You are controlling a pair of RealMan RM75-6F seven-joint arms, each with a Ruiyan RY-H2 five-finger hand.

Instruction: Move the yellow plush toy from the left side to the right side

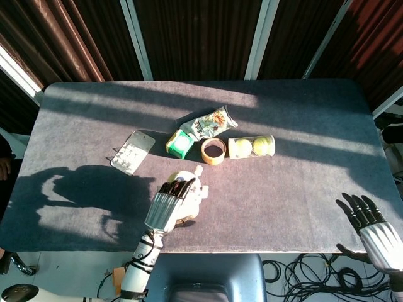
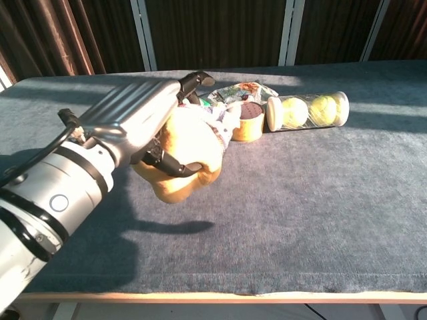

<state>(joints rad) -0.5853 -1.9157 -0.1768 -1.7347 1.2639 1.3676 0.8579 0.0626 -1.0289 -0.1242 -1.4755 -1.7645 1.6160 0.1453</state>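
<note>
Yellow and soft, the plush toy (image 2: 189,155) looks light and squashy; we hold it around its body in the left robot hand (image 1: 169,206), above the bench (image 2: 320,200) near the middle.

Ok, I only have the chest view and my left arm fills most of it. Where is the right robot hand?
Observer: The head view shows the right robot hand at the front right corner of the table, fingers spread, holding nothing.
Operator: Is the green cube hidden behind my arm?
Observer: Yes. The green cube stands just left of the tape roll, beyond the left robot hand.
Operator: How far across is the toy?
Observer: The yellow plush toy, held by the left robot hand, is near the middle of the table, slightly on the left and nearer the front edge than the tape roll.
</note>
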